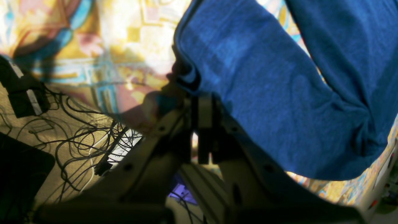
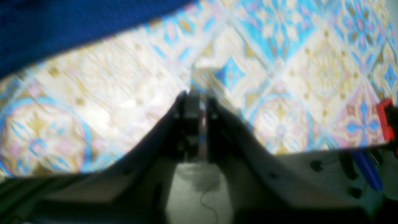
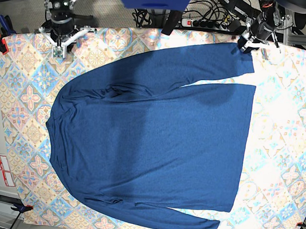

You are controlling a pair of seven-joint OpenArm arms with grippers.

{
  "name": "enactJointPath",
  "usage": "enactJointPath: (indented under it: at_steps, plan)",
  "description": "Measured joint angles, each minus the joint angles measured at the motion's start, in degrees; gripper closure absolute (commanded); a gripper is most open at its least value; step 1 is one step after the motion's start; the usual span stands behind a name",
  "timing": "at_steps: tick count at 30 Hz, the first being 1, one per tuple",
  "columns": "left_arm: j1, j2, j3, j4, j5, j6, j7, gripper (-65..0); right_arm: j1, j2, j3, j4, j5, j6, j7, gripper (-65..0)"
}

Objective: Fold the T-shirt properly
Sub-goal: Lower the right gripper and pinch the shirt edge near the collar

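Note:
The dark navy T-shirt (image 3: pixel 152 139) lies spread flat on the pastel patterned tablecloth (image 3: pixel 282 149), collar to the left, hem to the right, both long sleeves stretched out. My left gripper (image 3: pixel 244 46) is at the far right corner, shut on the cuff of the far sleeve (image 1: pixel 186 77). The sleeve fabric (image 1: pixel 264 93) fills the left wrist view beyond the gripper (image 1: pixel 203 101). My right gripper (image 3: pixel 58 50) is at the far left, shut and empty (image 2: pixel 200 95) over bare tablecloth. The shirt's edge (image 2: pixel 62 28) shows at the top left of the right wrist view.
A power strip and tangled cables (image 3: pixel 206 18) lie behind the table's far edge and also show in the left wrist view (image 1: pixel 87 137). A red clamp (image 3: pixel 0 39) grips the left table edge. Red-and-white labels (image 3: pixel 0 169) sit at the left.

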Motion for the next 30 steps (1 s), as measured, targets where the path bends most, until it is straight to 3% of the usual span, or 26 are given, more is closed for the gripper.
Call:
enactJointPath:
  at_steps: [8, 11, 16, 20, 24, 30]
  plan:
    - [0.2, -1.0, 0.0, 0.0, 0.0, 0.0, 0.2, 0.0, 7.9, 0.0, -2.5, -0.2, 0.0, 0.1, -0.2, -18.3]
    - [0.2, -1.3, 0.0, 0.0, 0.0, 0.0, 0.0, 0.0, 12.2, 0.0, -2.5, -1.8, 0.1, 0.0, -5.0, -20.1]
    - [0.2, -1.0, 0.0, 0.0, 0.1, 0.0, 0.0, 0.0, 19.9, -0.2, -1.2, -6.3, 12.0, 0.0, -14.1, -23.4]
    - [0.2, -1.1, 0.0, 0.0, 0.1, 0.0, 0.0, 0.0, 25.0, -0.3, 3.3, -11.9, 23.0, -0.2, -14.0, -23.8]
    - [0.2, -1.1, 0.0, 0.0, 0.0, 0.0, 0.0, 0.0, 26.6, 0.3, 6.3, -18.6, 27.6, -0.4, -14.2, -24.0]
    - [0.2, -1.1, 0.0, 0.0, 0.1, 0.0, 0.0, 0.0, 29.3, 0.0, 6.7, -24.4, 28.4, -0.3, -14.4, -24.1]
